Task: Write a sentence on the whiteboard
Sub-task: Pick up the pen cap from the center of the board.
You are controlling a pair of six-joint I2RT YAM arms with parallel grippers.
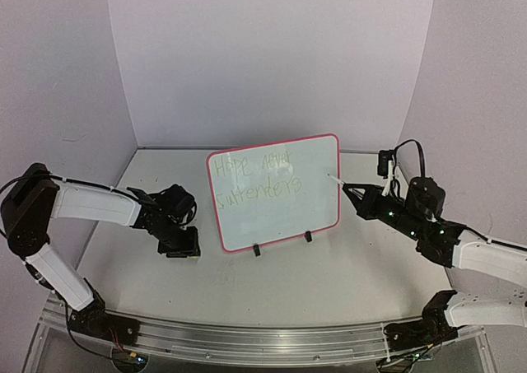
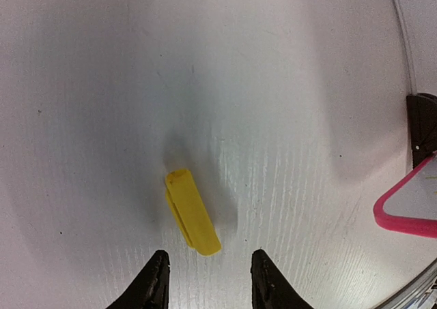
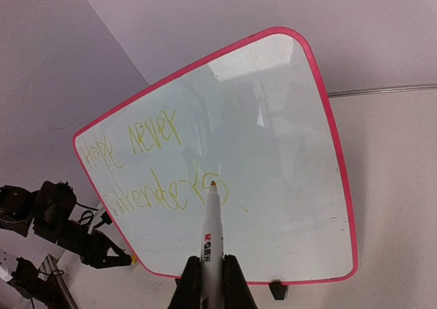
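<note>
Red-pink-framed rectangular whiteboard upright on the pale table, long axis left–right, face toward the arms. Yellow-green handwritten sentence, two lines: "Hope never surrenders". Right gripper clamped on a white marker labelled "M&G", tip held off the board. Left gripper parted, empty, above a yellow cap.

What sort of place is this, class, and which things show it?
Probably a robotics lab test cell: two white-and-black robot arms bolted to a metal rail, plain lilac walls boxing in the white table.

Yellow cap on table before gripper
</note>
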